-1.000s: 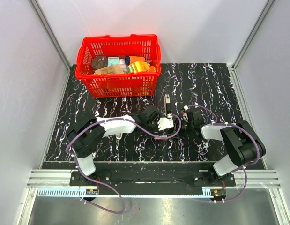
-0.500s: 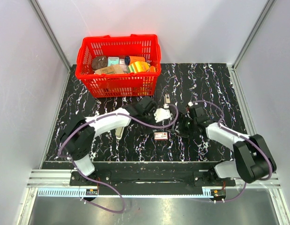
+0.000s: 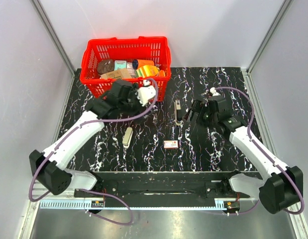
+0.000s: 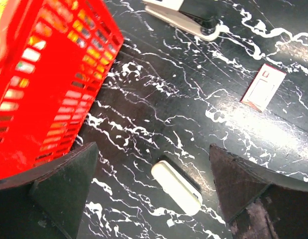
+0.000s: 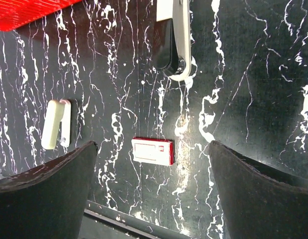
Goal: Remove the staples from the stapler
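Starting nearest, a small red-and-white box (image 3: 170,144) lies well in front of the red plastic basket (image 3: 126,41), and a beige oblong block (image 3: 127,136) sits closer to it. The slim silver-and-black stapler (image 3: 178,111) rests off the basket's right front corner. The right gripper (image 3: 193,113), wide and empty, hovers further right. The left gripper (image 3: 145,95), likewise wide, hangs by the basket's front wall. This looks like the withdrawal stage, with both arms pulled back from the stapler.

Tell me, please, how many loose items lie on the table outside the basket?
3. The stapler lies mid-table; the beige block lies to its left, nearer the front; the red-and-white box lies nearest the front edge. More may be hidden.
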Tool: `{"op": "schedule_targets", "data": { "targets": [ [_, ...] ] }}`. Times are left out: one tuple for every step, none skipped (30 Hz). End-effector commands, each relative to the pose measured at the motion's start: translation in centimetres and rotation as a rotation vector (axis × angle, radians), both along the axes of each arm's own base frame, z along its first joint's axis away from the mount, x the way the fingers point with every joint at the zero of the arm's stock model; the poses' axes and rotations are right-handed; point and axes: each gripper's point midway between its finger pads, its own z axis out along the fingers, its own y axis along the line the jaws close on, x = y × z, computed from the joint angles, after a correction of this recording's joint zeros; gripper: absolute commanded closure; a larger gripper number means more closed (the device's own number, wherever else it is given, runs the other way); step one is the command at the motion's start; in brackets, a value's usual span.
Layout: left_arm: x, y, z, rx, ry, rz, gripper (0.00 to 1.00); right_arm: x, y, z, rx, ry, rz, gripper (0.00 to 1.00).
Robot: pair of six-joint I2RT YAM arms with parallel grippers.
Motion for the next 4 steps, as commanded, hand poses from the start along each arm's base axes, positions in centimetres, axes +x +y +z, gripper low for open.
{"op": "schedule_targets", "data": {
  "targets": [
    [-0.3, 3.0, 3.0, -0.123, 0.036, 0.098, 0.01, 0.4, -0.6, 3.2, -0.015, -0.103, -0.014, 0.01],
    [-0.1, 3.8, 3.5, -0.15, 0.038, 0.124, 0.01, 0.4, -0.7, 3.5, -0.011, -0.116, -0.011, 0.01],
    [0.2, 5.1, 4.0, -0.179, 0.043, 0.162, 0.01, 0.5, -0.7, 4.0, -0.009, -0.131, -0.011, 0.01],
    [0.5, 6.1, 4.1, -0.195, 0.047, 0.198, 0.01, 0.5, -0.6, 4.5, -0.004, -0.151, -0.005, 0.01]
  ]
}}
